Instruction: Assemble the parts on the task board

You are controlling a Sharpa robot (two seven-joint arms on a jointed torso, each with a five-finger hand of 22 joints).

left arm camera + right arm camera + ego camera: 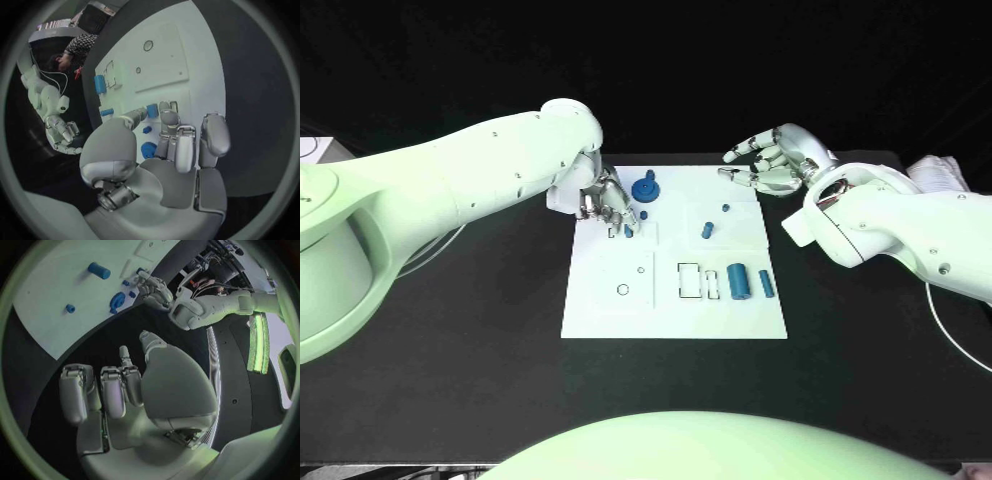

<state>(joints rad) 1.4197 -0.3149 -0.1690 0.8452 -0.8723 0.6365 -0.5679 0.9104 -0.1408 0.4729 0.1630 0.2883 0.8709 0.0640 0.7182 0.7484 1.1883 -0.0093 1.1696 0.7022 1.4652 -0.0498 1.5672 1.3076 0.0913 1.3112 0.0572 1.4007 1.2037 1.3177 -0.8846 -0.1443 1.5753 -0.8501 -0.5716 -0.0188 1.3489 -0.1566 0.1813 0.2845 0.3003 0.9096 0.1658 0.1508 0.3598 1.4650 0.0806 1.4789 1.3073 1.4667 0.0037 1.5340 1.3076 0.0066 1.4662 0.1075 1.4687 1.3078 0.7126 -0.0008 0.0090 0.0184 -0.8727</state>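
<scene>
Fingers of left hand (pixel 606 203) pinch a small blue part (pixel 629 230) over task board (pixel 603 310); right hand (pixel 769 162) curled, holding nothing. Risk: tilted part jams in slot.

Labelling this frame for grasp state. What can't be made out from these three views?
- Head view: whether the silver left hand touches the small blue part at its fingertips; the fingers cover the contact.
- Left wrist view: the same contact; the fingers hide it.
- Head view: what the outlined recesses on the white task board are for; too small.
- Right wrist view: the silver right hand hangs over bare table.
</scene>
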